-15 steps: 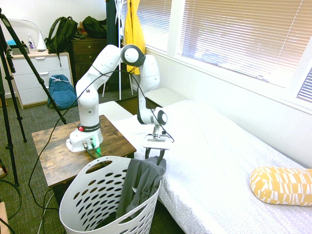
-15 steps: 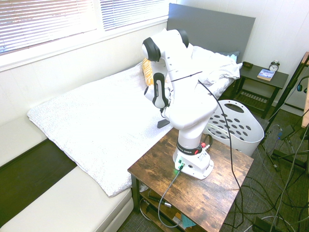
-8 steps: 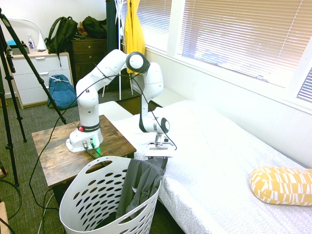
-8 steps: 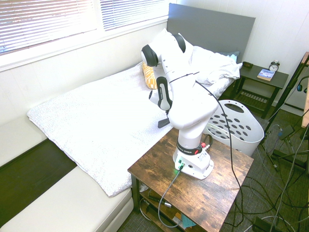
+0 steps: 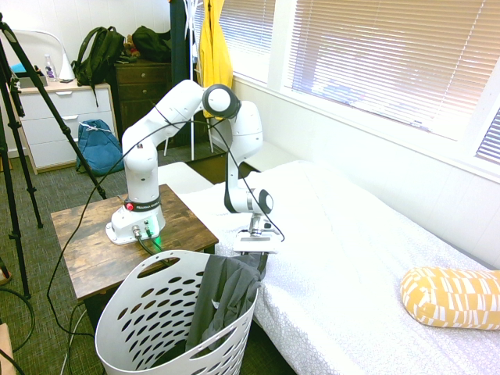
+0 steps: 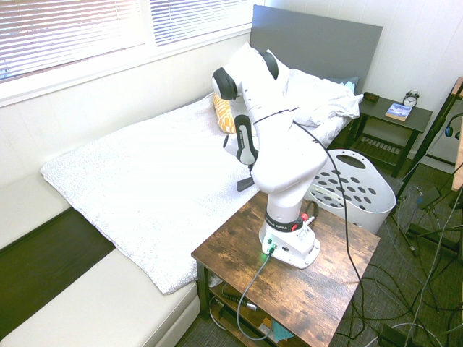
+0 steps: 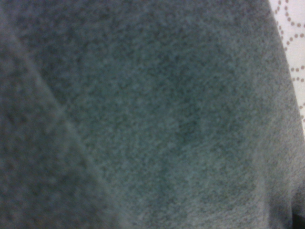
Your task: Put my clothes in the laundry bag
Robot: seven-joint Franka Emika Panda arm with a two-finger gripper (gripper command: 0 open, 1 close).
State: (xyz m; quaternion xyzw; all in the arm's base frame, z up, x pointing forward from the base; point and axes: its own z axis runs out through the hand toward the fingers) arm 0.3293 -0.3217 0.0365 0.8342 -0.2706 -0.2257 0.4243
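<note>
Here, the robot's hand (image 5: 255,258) is pressing down onto the dark grey garment (image 5: 226,293), which is hanging half over the far rim of the white laundry bag (image 5: 148,312) beside the bed (image 5: 351,266), apparently to grip and tuck it in, though whether its fingers are clenched cannot be told.

I see my white arm (image 5: 148,156) rising from its base, folding at a high elbow and reaching down, its wrist angled downward so the gripper (image 5: 255,255) sits low with fingers too hidden for me to judge their spread
</note>
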